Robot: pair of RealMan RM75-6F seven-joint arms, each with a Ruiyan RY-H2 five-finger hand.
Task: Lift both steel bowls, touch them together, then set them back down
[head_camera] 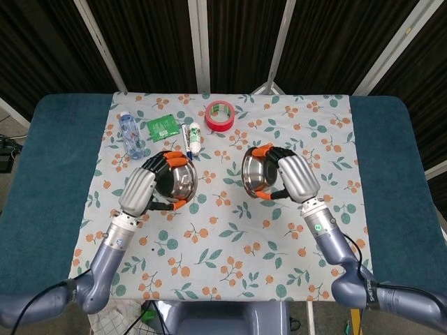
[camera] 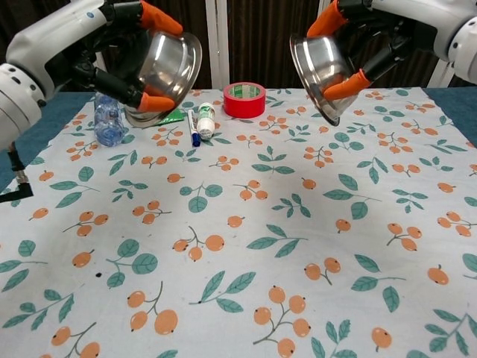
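Note:
Two steel bowls hang above the patterned cloth, well apart from each other. My left hand (head_camera: 144, 187) (camera: 119, 56) grips the left bowl (head_camera: 174, 181) (camera: 168, 71) by its outer wall, the bowl tilted with its opening toward the middle. My right hand (head_camera: 293, 179) (camera: 361, 45) grips the right bowl (head_camera: 259, 172) (camera: 320, 71) the same way, tilted inward. Orange fingertips press on both bowls' outer walls. Neither bowl touches the table in the chest view.
At the back of the cloth lie a red tape roll (head_camera: 219, 115) (camera: 244, 99), a small white bottle (head_camera: 195, 136) (camera: 206, 121), a blue pen (camera: 194, 127), a green packet (head_camera: 162, 127) and a clear water bottle (head_camera: 131, 136) (camera: 109, 119). Teal table surface (head_camera: 49, 160) flanks the cloth.

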